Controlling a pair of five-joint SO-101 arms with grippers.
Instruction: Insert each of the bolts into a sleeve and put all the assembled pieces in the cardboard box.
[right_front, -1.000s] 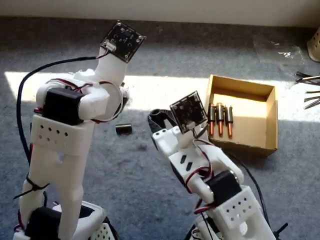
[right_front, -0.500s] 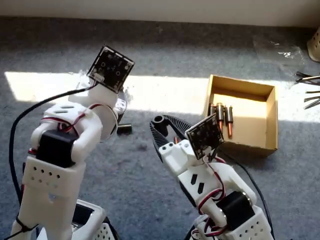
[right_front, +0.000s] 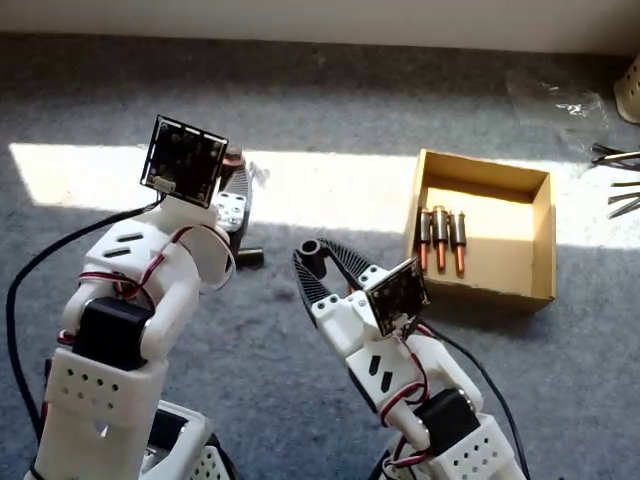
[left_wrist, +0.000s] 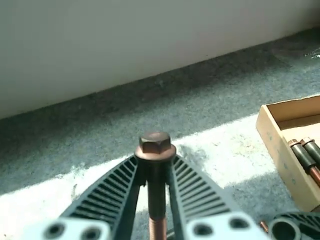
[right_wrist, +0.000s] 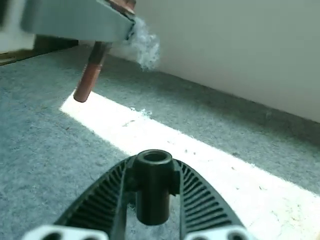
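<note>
My left gripper (right_front: 236, 190) is shut on a copper bolt (left_wrist: 155, 150), hex head up and shank hanging down between the fingers. My right gripper (right_front: 318, 262) is shut on a black sleeve (right_wrist: 152, 183), held upright with its bore facing up. In the right wrist view the bolt's tip (right_wrist: 89, 75) hangs above and to one side of the sleeve, apart from it. The cardboard box (right_front: 485, 168) sits to the right with three assembled pieces (right_front: 440, 240) side by side in it. Another black sleeve (right_front: 250, 257) lies on the carpet between the arms.
Grey carpet with a sunlit strip runs across the middle. Metal tools (right_front: 620, 180) and a clear plastic bag (right_front: 550, 100) lie at the far right. A pale wall (left_wrist: 150, 35) bounds the far side.
The left wrist has turned with the bolt in its gripper. The right arm has drawn back toward the near side, still holding the sleeve.
</note>
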